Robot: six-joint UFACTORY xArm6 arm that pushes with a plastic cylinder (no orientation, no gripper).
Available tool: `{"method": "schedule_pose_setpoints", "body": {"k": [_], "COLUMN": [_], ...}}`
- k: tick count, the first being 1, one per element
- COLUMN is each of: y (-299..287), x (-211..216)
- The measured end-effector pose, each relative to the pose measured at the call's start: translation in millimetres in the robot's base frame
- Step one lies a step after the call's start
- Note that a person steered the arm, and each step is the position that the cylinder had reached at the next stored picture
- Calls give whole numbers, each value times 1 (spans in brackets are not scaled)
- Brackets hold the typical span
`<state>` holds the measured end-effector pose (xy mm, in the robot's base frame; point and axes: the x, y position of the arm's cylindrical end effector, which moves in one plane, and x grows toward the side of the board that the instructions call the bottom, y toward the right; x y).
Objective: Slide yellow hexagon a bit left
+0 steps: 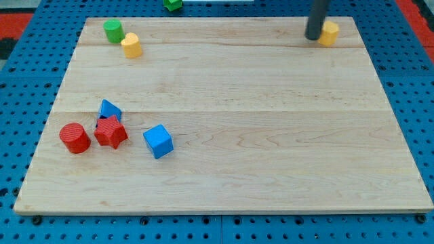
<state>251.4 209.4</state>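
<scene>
The yellow hexagon (329, 32) lies near the top right corner of the wooden board (224, 115). My tip (314, 38) stands on the board right against the hexagon's left side and hides part of it. The dark rod rises from there out of the view's top.
A green cylinder (112, 30) and a yellow heart (131, 45) stand at the top left. At the lower left are a red cylinder (74, 137), a red star (110, 132), a blue triangular block (108, 110) and a blue cube (158, 141). A green block (173, 4) lies off the board at the top.
</scene>
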Motion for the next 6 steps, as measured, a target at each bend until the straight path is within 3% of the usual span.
{"method": "schedule_pose_setpoints", "body": {"k": [1,3,4,6], "y": [-16,99,101,20], "x": [7,29,1,-16]}}
